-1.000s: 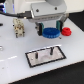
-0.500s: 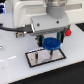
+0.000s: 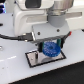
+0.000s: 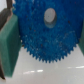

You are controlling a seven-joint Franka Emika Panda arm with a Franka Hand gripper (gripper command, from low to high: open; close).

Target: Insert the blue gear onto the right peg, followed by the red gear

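White table (image 3: pixel 12 70) fills the exterior view's left, bare and pale, with a dark cable (image 3: pixel 15 36) curving across it toward the robot arm (image 3: pixel 35 17). Moving rightward, the pale plate (image 3: pixel 33 59) with its dark rim lies flat on the table; its near corner shows clear of the arm. Above the plate's middle hangs the tool (image 3: pixel 51 46), its two green pads at either side of the blue gear (image 3: pixel 51 49). The gear sits low over the plate, its toothed rim showing between the pads; whether it touches the plate cannot be told at this blur. The big white body of the arm covers everything above and behind. Only the left peg can be made out, and the red gear is out of sight in both views.

From the wrist view, one green pad (image 4: pixel 10 45) presses against the gear's toothed edge, and the blue gear (image 4: pixel 42 37) fills the middle of the picture, with its pale centre hole (image 4: pixel 50 16) plain to see. A sliver of the other pad (image 4: pixel 81 45) shows at the far side. So the tool is pinching the blue gear by its rim, over the pale table surface.
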